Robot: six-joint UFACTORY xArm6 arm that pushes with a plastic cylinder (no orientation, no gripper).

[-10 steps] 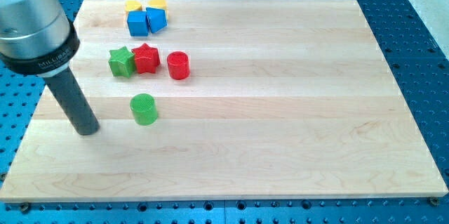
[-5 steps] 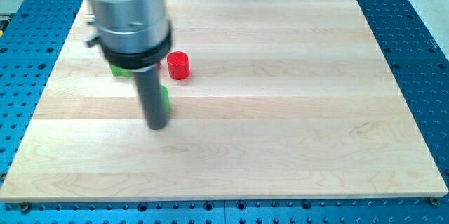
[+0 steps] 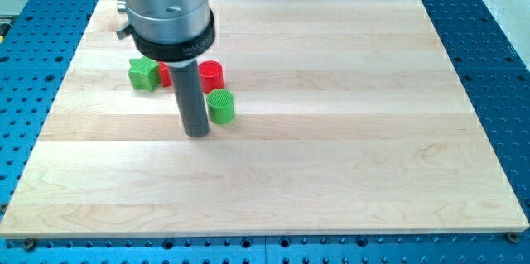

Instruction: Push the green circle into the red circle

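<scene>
A light wooden counter (image 3: 331, 132) lies on a blue perforated metal base (image 3: 497, 65). The end effector is a plain dark rod with no jaws, so it neither opens nor closes and has hold of nothing; my tip (image 3: 196, 134) rests on the counter just to the view's left of the small green ridged circle block (image 3: 220, 106), slightly lower in the view, and whether they touch cannot be told. The green circle sits just below the small red ridged circle block (image 3: 212, 75), a little to its right, the two very near or touching. A green star-shaped block (image 3: 143, 74) lies to the view's left, and beside it a red block (image 3: 166, 74) shows only as a sliver behind the rod, its shape unclear. The arm's grey cylindrical body (image 3: 166, 7) covers the counter's upper left part.
</scene>
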